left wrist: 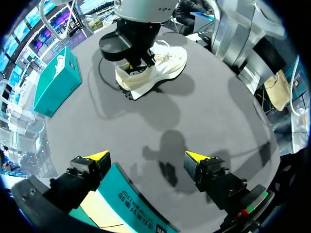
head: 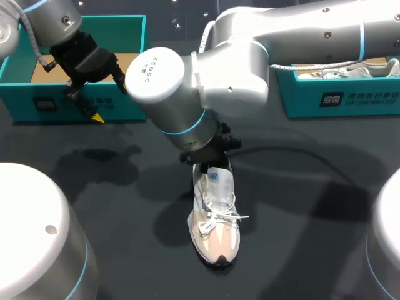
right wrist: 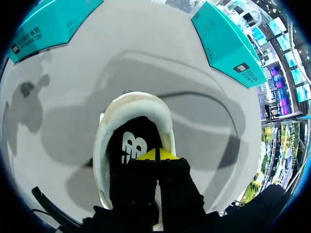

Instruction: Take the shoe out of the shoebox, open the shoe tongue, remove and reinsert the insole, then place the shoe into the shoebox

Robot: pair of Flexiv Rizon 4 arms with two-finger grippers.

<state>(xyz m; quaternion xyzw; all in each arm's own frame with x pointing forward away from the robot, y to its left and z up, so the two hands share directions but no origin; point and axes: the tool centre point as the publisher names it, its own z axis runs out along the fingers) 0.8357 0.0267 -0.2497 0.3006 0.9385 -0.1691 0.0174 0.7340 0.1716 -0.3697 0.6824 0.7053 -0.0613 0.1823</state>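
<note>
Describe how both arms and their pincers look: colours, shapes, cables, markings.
The silver-grey left arm and silver-grey right arm are thick rounded tubes with light-blue rings at the joints and white coiled cables alongside; the right arm's round cap carries small dark lettering. The black blocky left pincer and black right pincer each have two yellow wedge-shaped tips.

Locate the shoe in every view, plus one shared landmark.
Head view: shoe on the table, near the centre, toe toward the robot.
Left wrist view: shoe far ahead of the open left gripper, under the right gripper.
Right wrist view: shoe directly under the gripper, heel opening up.
Landmark: right gripper at the shoe's heel.
</note>
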